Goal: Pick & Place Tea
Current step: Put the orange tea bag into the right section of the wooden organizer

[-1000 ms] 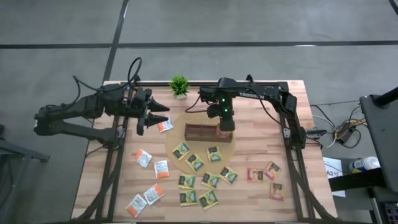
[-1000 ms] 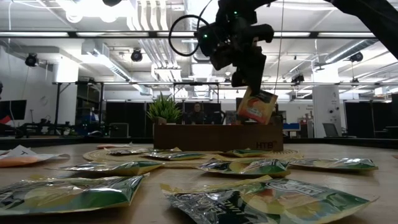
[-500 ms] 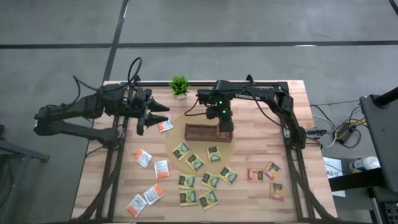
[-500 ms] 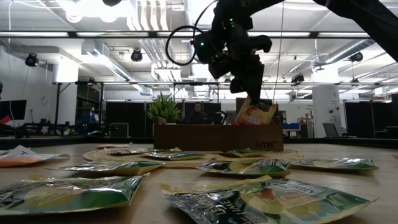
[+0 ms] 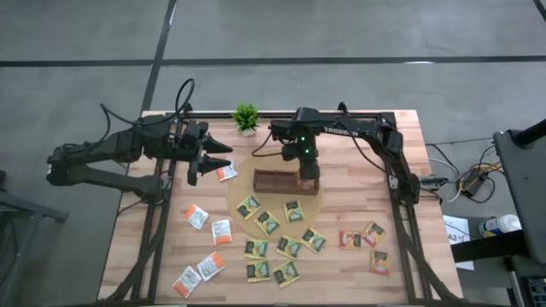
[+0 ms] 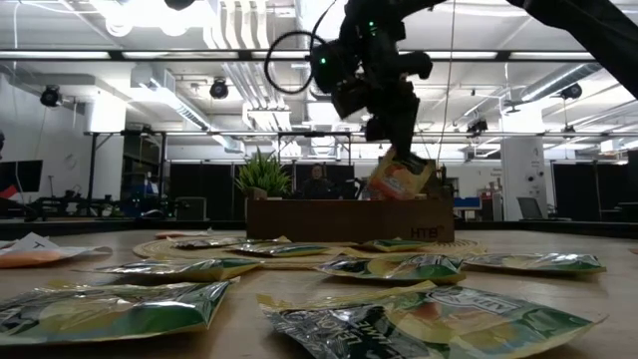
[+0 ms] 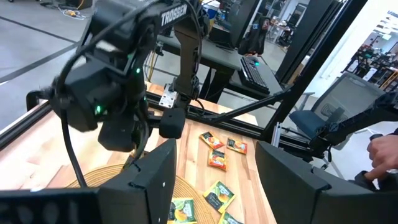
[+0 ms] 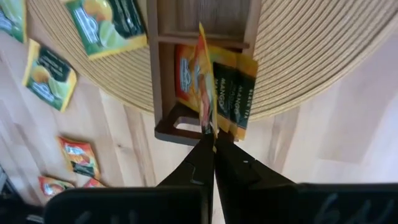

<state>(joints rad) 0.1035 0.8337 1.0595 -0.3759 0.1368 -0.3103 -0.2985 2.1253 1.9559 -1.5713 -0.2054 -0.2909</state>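
Note:
My right gripper (image 5: 307,173) hangs over the right end of the brown compartment tray (image 5: 275,181), shut on a red-orange tea sachet (image 6: 399,179). The tray stands on a round woven mat (image 5: 281,209). Several green-and-yellow sachets (image 5: 271,247) lie flat on the mat and in front of it. White-and-orange ones (image 5: 205,226) lie to the left, red-pink ones (image 5: 363,239) to the right. My left gripper (image 5: 215,160) waits open at the table's left, clear of a white-and-orange sachet (image 5: 226,172) beside it. My right gripper pinches the sachet's upper edge (image 8: 208,129) between its two fingertips (image 6: 395,135), coming steeply from above. The sachet hangs tilted below them over the tray's right end compartment (image 8: 186,121). Its lower edge sits at the tray's rim (image 6: 399,199); whether it touches inside, I cannot tell.
A small green potted plant (image 5: 246,118) stands at the far edge behind the tray. In the left wrist view a person's hand (image 7: 382,149) shows beyond the table's right side. Bare wood lies between the mat and the right arm's base (image 5: 401,183).
My right gripper has sunk a little with the sachet. The sachet's lower edge, a moment ago just above the tray, has come down to the rim, and the sachet leans over more.

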